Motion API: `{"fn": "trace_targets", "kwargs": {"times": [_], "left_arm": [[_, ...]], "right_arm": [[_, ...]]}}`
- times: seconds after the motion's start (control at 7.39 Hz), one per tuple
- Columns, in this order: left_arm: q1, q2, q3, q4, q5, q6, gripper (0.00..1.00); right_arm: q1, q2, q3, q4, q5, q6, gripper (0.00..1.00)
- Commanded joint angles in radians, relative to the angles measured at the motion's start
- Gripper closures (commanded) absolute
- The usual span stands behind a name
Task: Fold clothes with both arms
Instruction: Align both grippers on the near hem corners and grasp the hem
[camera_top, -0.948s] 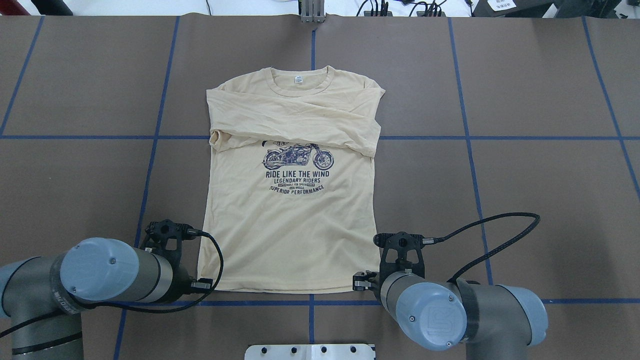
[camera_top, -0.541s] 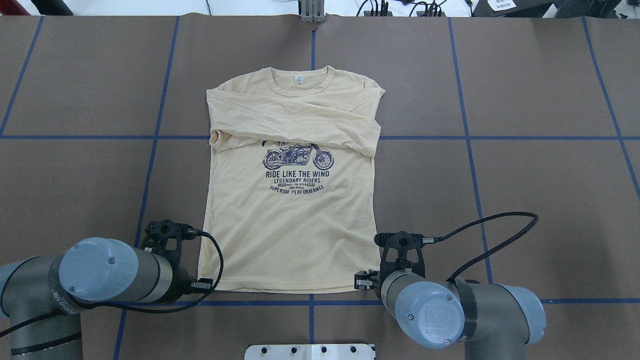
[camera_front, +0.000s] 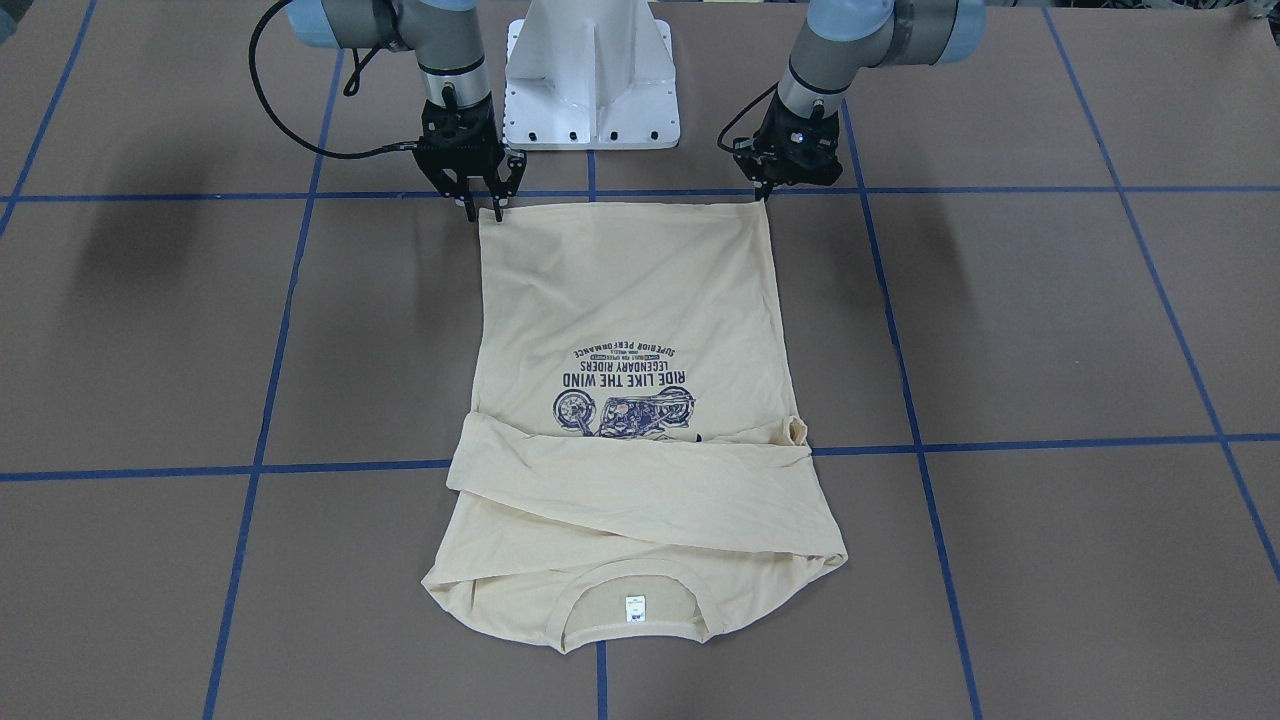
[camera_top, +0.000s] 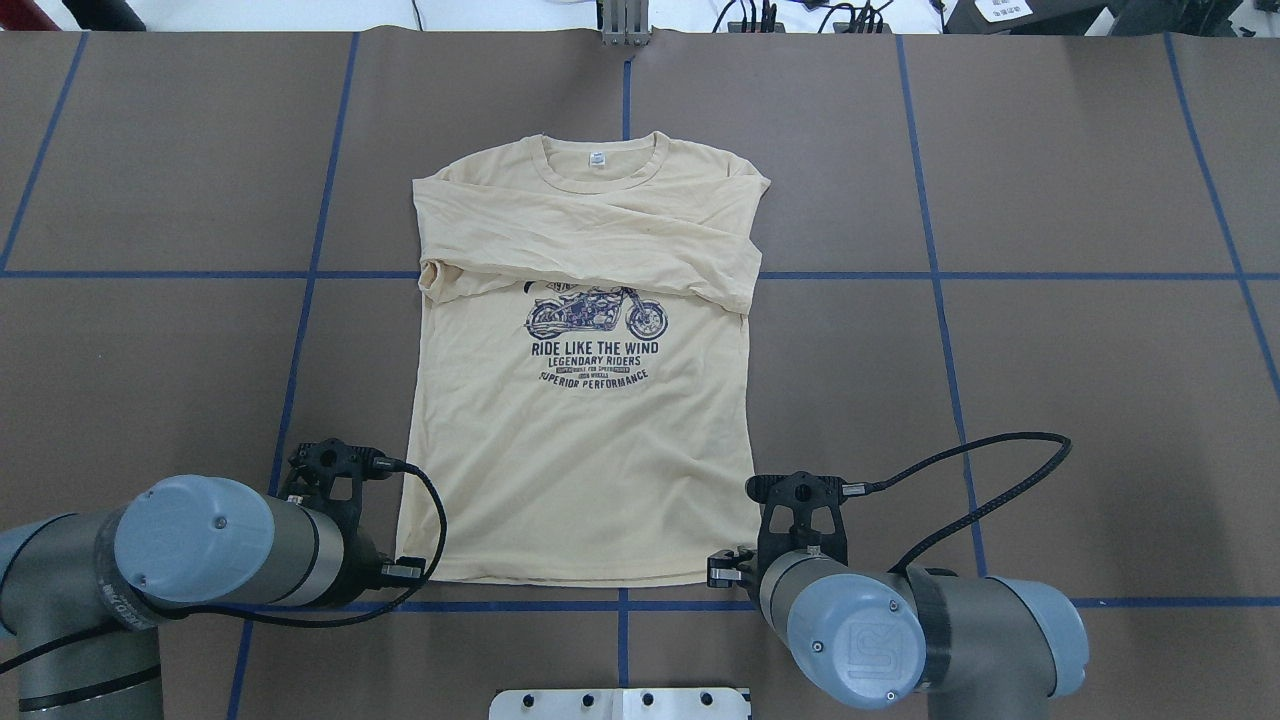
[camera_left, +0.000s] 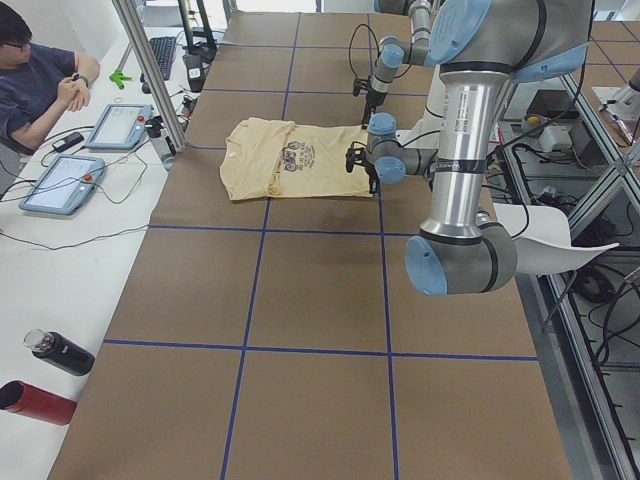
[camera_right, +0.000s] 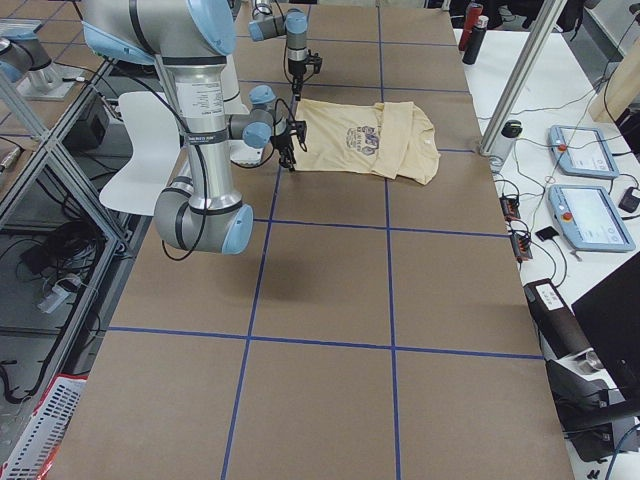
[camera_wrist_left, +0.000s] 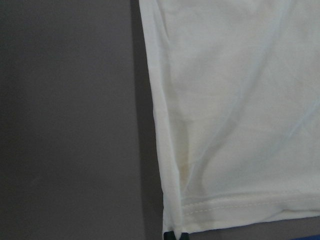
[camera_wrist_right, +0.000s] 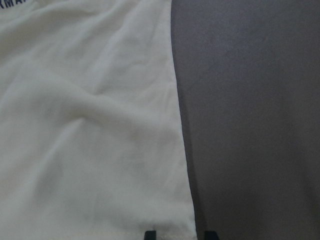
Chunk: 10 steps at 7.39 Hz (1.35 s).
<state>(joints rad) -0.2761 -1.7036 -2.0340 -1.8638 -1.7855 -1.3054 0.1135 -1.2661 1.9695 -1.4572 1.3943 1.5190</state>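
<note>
T-shirt (camera_top: 580, 470) flat on surface (camera_top: 1050, 350), sleeves (camera_top: 600, 240) folded across chest, hem toward me. My right jaws released, straddling right hem corner. My left jaws at left hem corner; clenched on it.

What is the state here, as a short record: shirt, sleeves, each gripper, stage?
shirt: flat on the table, print up
sleeves: both folded across the chest
right gripper: open, fingers at one hem corner
left gripper: at the other hem corner; shut on it
stage: hem not yet lifted
</note>
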Motion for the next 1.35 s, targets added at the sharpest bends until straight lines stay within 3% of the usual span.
{"fn": "trace_targets", "kwargs": {"times": [0.0, 0.54, 0.81, 0.95, 1.08, 1.22], "left_arm": [[0.000, -0.001, -0.002, 0.000, 0.000, 0.000, 1.00], [0.000, 0.002, -0.009, 0.000, 0.000, 0.000, 1.00], [0.000, 0.005, -0.026, 0.002, -0.002, 0.000, 1.00], [-0.008, 0.016, -0.082, 0.006, -0.005, 0.006, 1.00], [-0.011, 0.042, -0.157, 0.009, -0.049, 0.006, 1.00], [-0.017, 0.054, -0.234, 0.032, -0.143, 0.005, 1.00]], "right_arm": [[-0.008, 0.001, 0.000, 0.000, -0.006, 0.001, 0.60], [-0.006, -0.001, 0.002, -0.002, -0.008, 0.000, 1.00], [0.015, -0.002, 0.040, -0.008, 0.005, -0.005, 1.00], [0.038, -0.021, 0.108, -0.017, 0.043, -0.006, 1.00], [0.075, -0.047, 0.199, -0.075, 0.139, -0.007, 1.00], [0.080, -0.065, 0.316, -0.171, 0.200, -0.007, 1.00]]}}
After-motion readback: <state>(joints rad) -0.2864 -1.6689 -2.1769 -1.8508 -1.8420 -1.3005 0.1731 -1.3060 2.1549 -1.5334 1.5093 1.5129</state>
